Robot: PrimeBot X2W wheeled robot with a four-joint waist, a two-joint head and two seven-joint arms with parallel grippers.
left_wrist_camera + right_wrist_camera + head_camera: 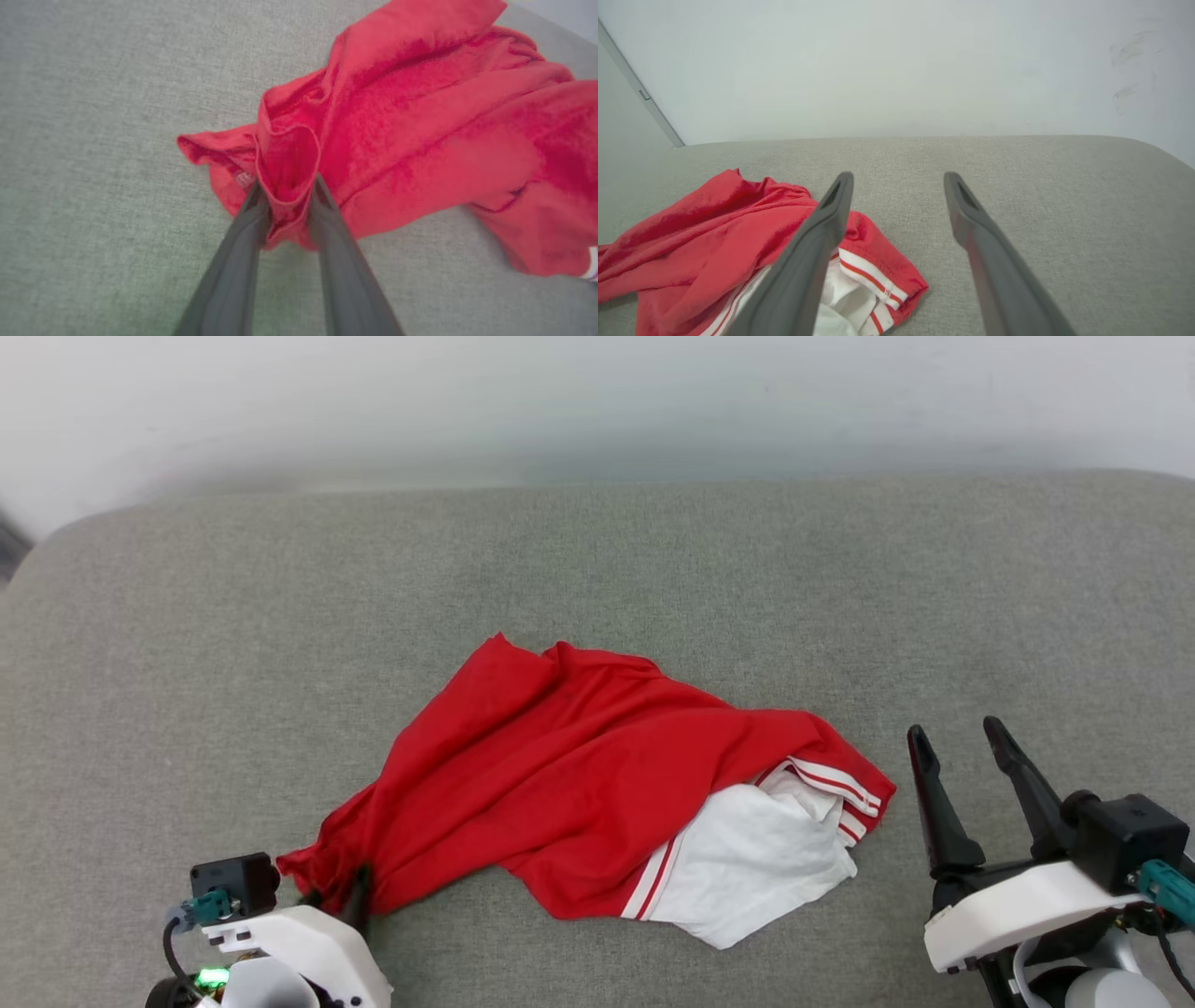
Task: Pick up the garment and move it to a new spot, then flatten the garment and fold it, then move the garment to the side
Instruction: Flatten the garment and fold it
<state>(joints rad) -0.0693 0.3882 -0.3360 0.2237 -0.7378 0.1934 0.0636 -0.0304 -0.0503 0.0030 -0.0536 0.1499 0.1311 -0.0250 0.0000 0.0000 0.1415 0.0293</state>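
Currently held: garment (579, 775), near-left corner pinched in my left gripper (286, 186).
Right gripper (957, 733): spread wide, empty, just beside the white sleeve (747, 859).
Long axis: left-right across the surface (187, 663), between my grippers.

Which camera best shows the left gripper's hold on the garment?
The left wrist view: the left gripper clamps a fold of the garment, seen close up. The head view has the wrist housing hiding most of that pinch; the right wrist view shows the garment's striped sleeve end, away from the grip.
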